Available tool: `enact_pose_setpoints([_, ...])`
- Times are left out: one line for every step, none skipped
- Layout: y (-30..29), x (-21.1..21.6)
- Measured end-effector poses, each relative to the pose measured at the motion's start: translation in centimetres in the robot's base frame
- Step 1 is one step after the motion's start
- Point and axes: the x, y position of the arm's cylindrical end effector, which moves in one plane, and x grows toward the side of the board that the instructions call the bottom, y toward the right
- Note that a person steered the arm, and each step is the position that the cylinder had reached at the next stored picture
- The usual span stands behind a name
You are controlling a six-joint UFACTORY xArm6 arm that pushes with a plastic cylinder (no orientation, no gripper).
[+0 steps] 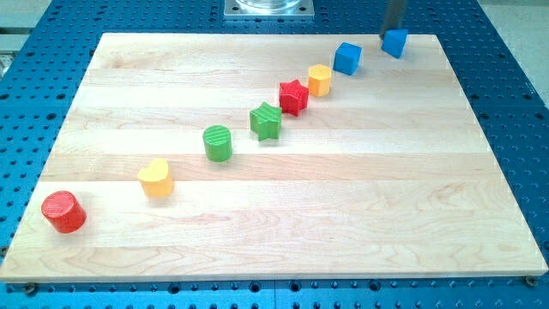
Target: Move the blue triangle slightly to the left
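Observation:
The blue triangle [395,42] sits near the board's top right edge. My tip [389,35] is the lower end of the dark rod coming down from the view's top. It stands right behind the blue triangle at its upper left side, touching it or nearly so. The very end of the tip is partly hidden by the block. A blue cube [347,57] lies a short way to the triangle's left and slightly lower.
Other blocks run diagonally down to the view's left: a yellow hexagon [320,80], red star [293,96], green star [266,120], green cylinder [218,142], yellow heart [156,178] and red cylinder [64,211]. The wooden board [343,223] lies on a blue perforated table. A metal base [268,8] is at the top.

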Motion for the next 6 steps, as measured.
enact_pose_setpoints([3.1,2.0])
enact_pose_setpoints([-1.0,3.0])
enact_pose_setpoints([0.3,5.1])
enact_pose_setpoints([0.9,5.4])
enact_pose_setpoints([0.8,7.0])
enact_pose_setpoints([-2.3,4.1])
